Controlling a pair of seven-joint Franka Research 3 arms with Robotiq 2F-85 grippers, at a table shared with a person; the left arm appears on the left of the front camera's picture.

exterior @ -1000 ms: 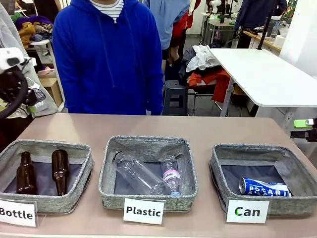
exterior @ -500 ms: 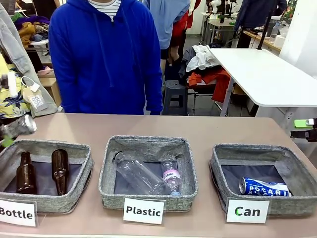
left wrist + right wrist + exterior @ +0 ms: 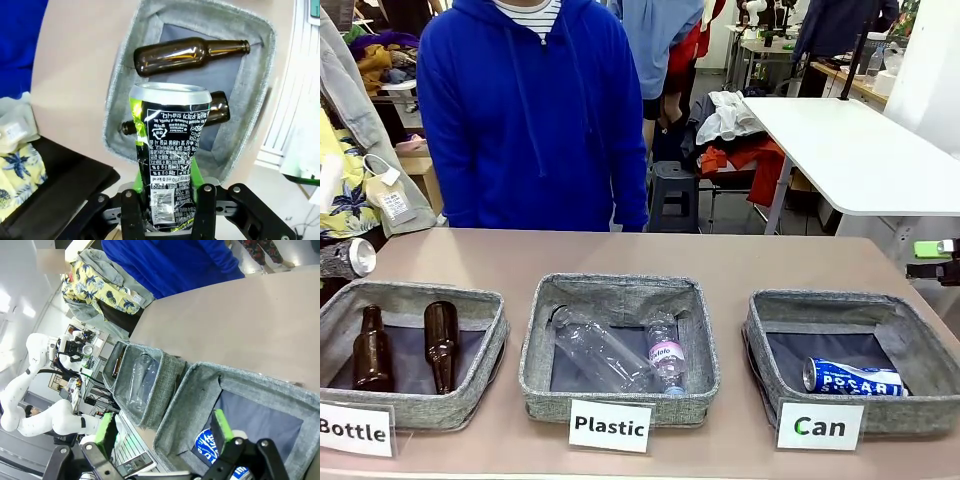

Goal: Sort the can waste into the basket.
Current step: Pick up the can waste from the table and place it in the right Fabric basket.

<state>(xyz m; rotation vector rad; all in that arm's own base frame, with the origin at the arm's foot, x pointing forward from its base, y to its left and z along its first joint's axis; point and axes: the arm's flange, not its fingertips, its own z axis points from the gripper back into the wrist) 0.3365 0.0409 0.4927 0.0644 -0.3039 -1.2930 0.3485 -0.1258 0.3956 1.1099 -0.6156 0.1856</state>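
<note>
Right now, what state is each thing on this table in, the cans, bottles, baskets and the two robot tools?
Silver can with dark print: dented, gripped in the left tool.
Blue can with white lettering: lying in the grey fabric "Can" basket.
Two brown glass bottles: lying in the "Bottle" basket.
Clear plastic bottles: lying in the "Plastic" basket.
Left tool: shut on the silver can.
Right tool: open, holding nothing, above the "Can" basket.
</note>
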